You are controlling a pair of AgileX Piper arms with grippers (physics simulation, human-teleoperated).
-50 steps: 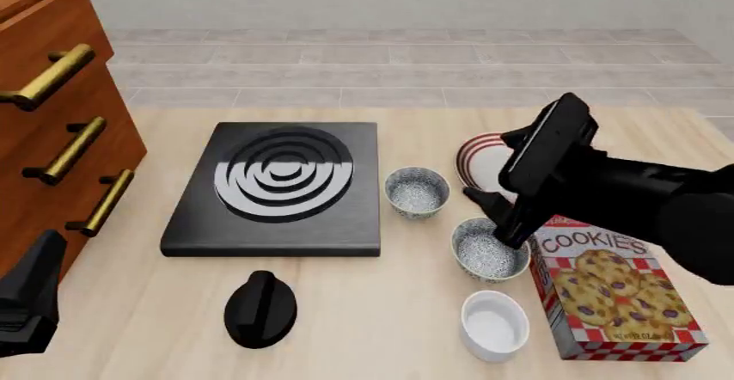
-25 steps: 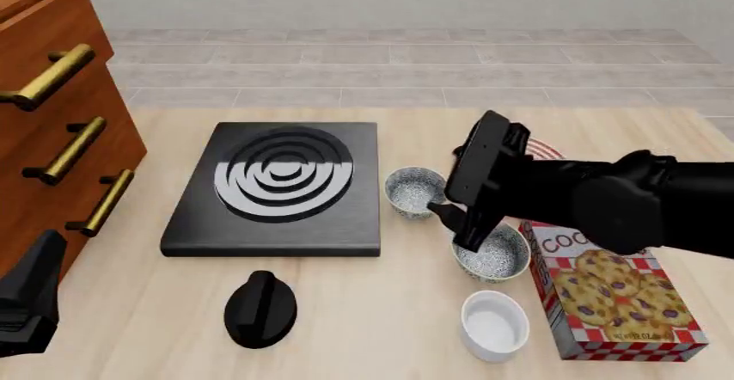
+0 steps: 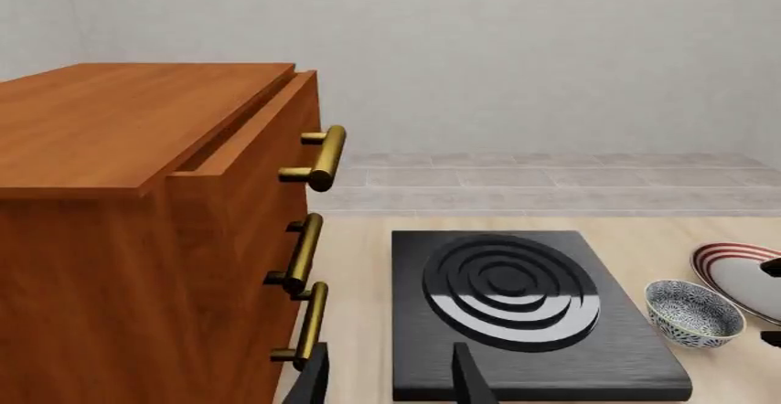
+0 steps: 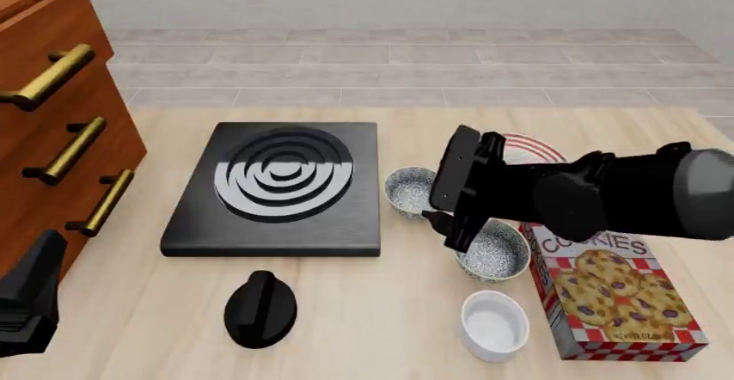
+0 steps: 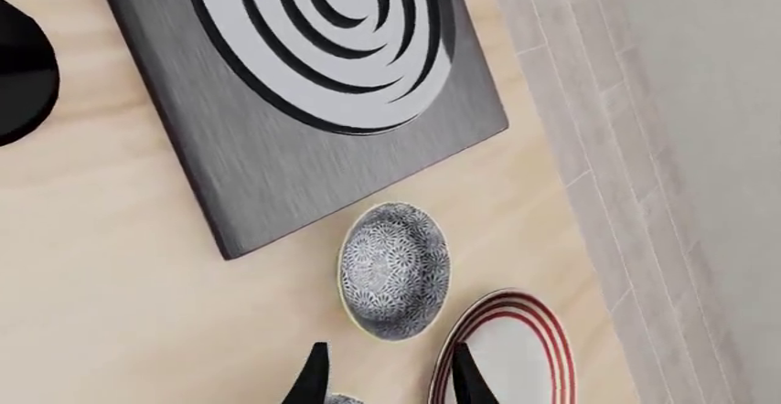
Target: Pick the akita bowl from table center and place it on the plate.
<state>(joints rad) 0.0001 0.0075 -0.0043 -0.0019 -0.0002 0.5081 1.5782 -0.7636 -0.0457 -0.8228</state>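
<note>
Akita bowl (image 4: 411,190) sits upright on the bench (image 4: 379,311), mid-bench, just right of the black burner plate (image 4: 281,186) and left of the plate (image 4: 539,150). Plate lies farther right, mostly hidden by the right arm in the front view. Second speckled bowl (image 4: 496,251) stands nearer, beside the cookie box (image 4: 608,290); white cup (image 4: 494,324) nearest. Right tool (image 4: 442,225) hangs above the gap between the two bowls, fingers (image 5: 307,381) parted narrowly, holding nothing. Left tool (image 3: 390,381) low at near left by the drawers (image 4: 51,131), fingers apart, empty. Black knob (image 4: 260,309) near the burner.
</note>
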